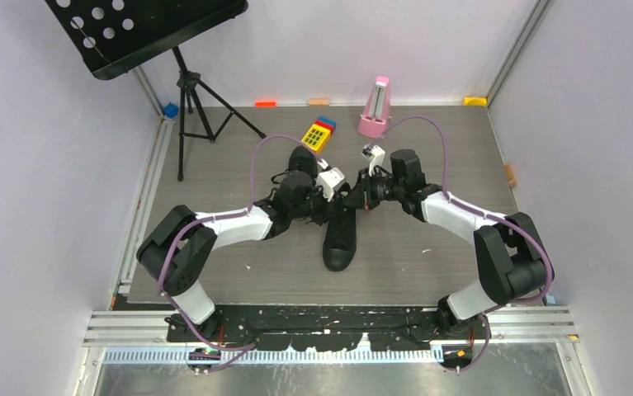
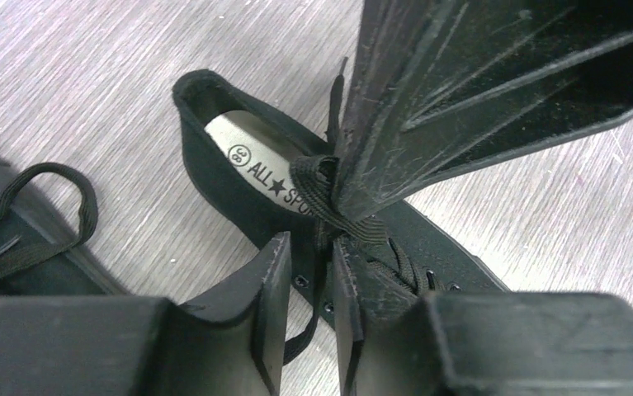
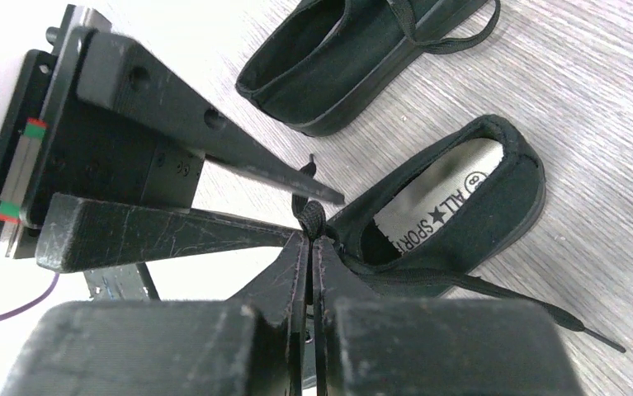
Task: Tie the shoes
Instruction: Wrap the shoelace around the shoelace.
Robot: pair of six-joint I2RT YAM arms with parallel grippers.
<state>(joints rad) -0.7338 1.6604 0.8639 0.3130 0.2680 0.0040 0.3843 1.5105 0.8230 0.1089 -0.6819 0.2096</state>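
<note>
Knot-forming underway, mid-table (image 1: pixel 428 256): the right gripper (image 3: pixel 309 239) clamps the lace (image 2: pixel 317 177) loop above the shoe (image 1: pixel 342 239), while the left gripper (image 2: pixel 311 243) is slightly parted around a strand. Next, probably: left pinches, both pull outward.

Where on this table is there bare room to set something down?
Bare wood: in front of the near shoe, up to the table's near edge; and back right, between the metronome and the right wall. Crowded mid-table, where left hand and right hand meet over the laces.
</note>
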